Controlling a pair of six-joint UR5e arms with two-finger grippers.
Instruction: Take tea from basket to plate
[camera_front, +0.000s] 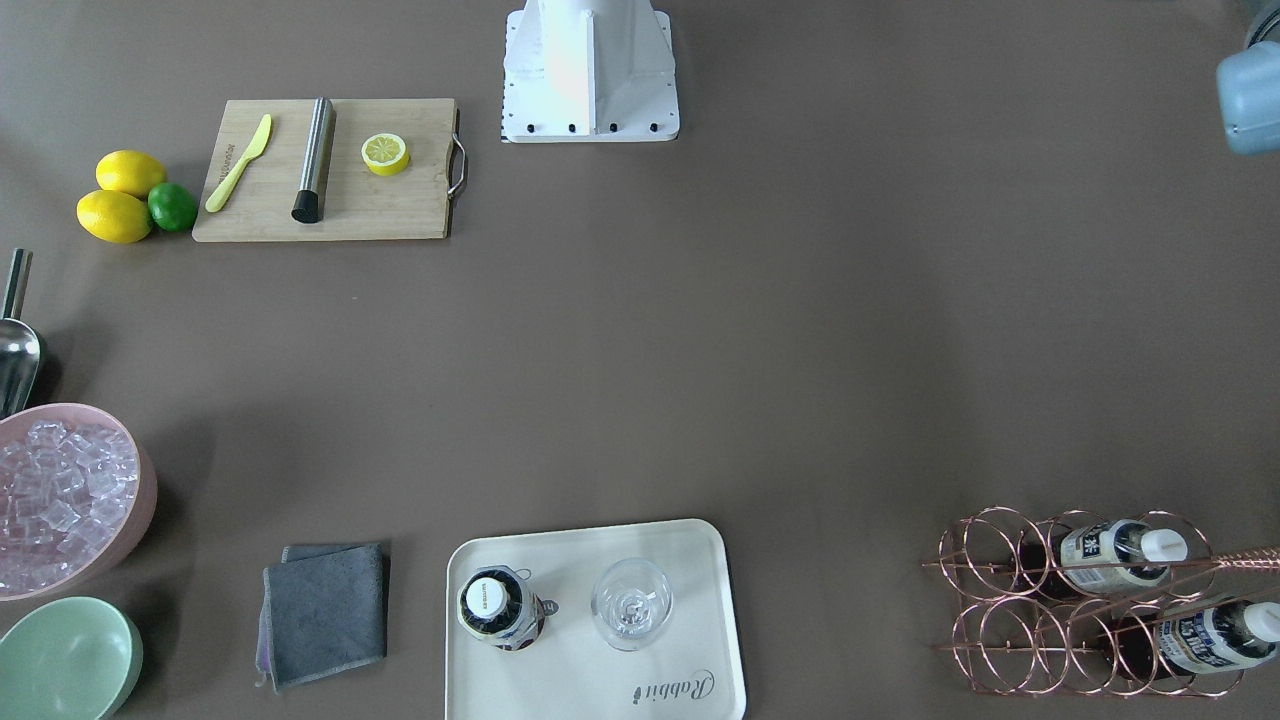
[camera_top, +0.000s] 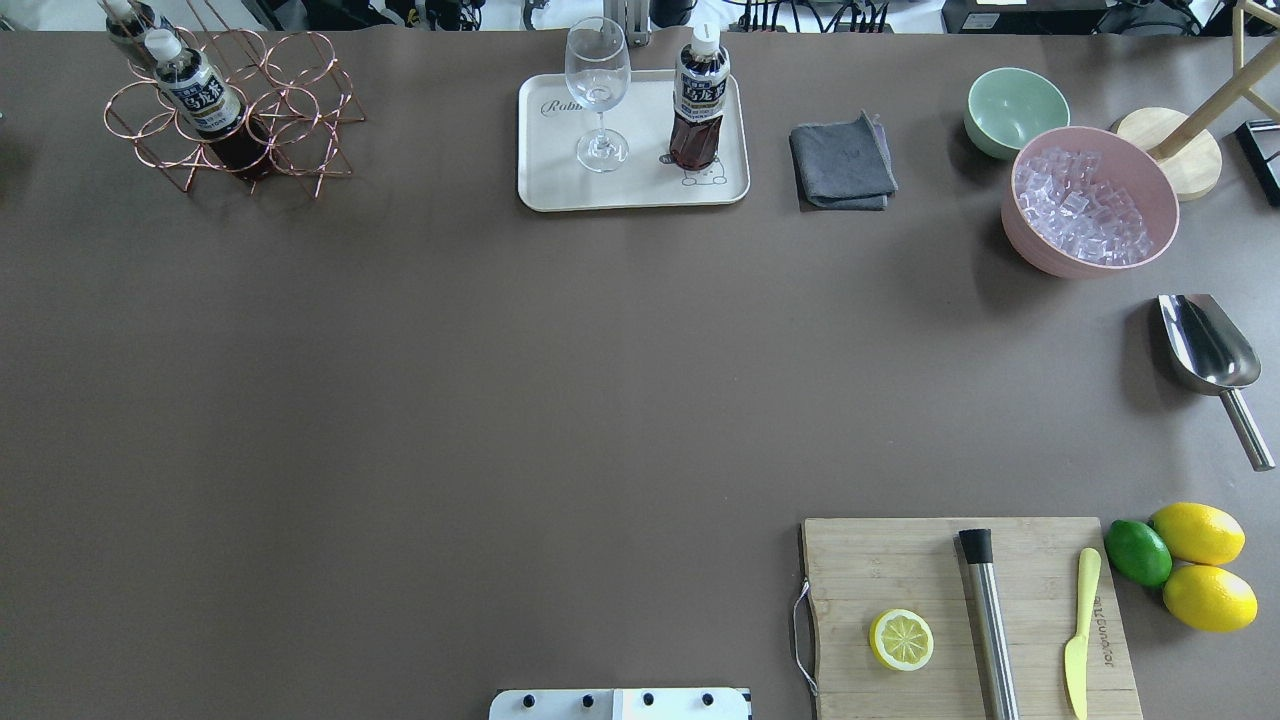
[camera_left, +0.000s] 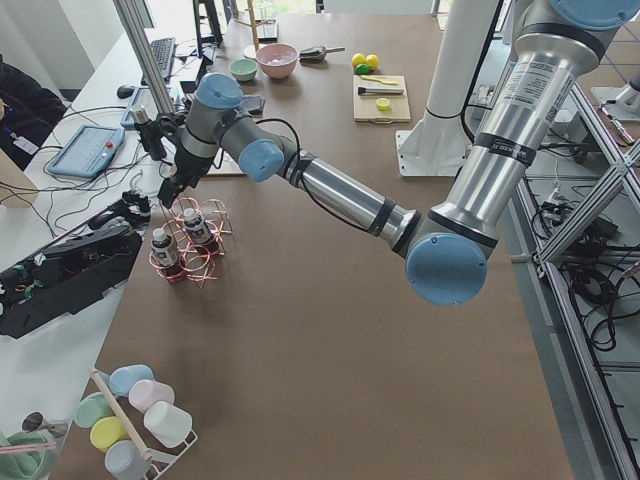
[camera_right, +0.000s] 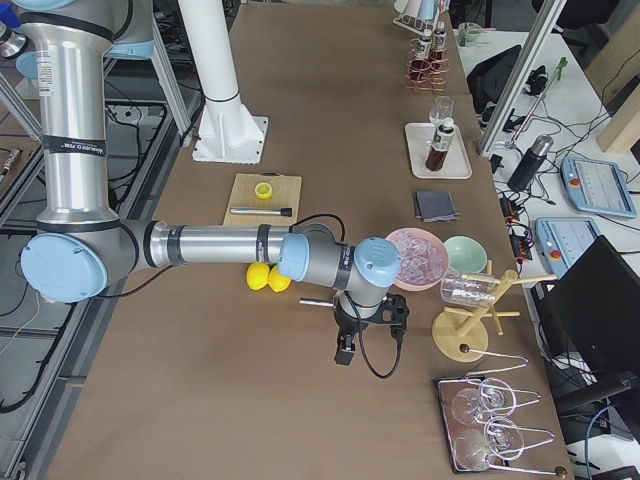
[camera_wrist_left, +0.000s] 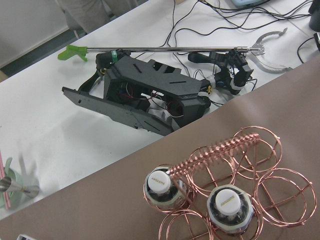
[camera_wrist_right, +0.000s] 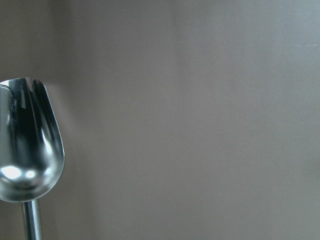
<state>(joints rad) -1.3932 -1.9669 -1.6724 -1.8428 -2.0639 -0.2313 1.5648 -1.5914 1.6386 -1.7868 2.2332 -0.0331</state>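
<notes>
Tea (camera_left: 197, 227) in basket (camera_wrist_left: 215, 155) beneath left hand (camera_left: 167, 193)

Copper basket (camera_top: 300, 110), cream plate (camera_top: 560, 185), dark brown tea (camera_top: 695, 142)

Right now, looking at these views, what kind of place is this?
Most likely a robotics lab staged as a drinks bar: an industrial arm over the table, a teach pendant beside it, and props such as bottled tea, a bowl of ice and lemons.
</notes>
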